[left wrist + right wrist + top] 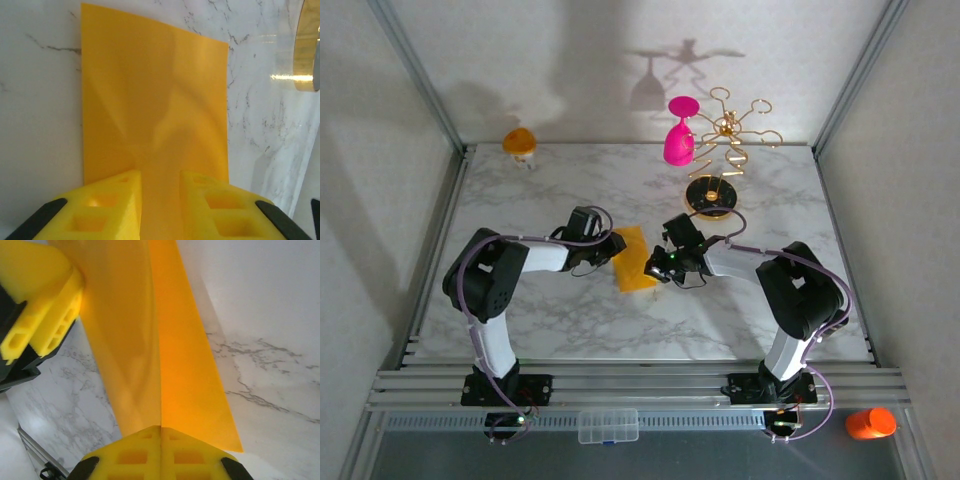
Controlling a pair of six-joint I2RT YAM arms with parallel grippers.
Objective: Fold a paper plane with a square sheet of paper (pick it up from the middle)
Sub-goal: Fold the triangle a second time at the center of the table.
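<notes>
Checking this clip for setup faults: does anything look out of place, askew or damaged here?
Nothing is spilled or damaged. The square sheet of paper is creased and sits skewed between the arms, but the right gripper is pinching it, which fits folding. One stray: an orange object lies off the table, past its near right corner.

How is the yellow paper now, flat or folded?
Folded. The sheet of paper has a sharp lengthwise crease with a panel each side; the right gripper pinches that crease.

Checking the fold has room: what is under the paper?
Marble table shows around the paper; the part directly beneath is covered. The right gripper pinches its crease.
</notes>
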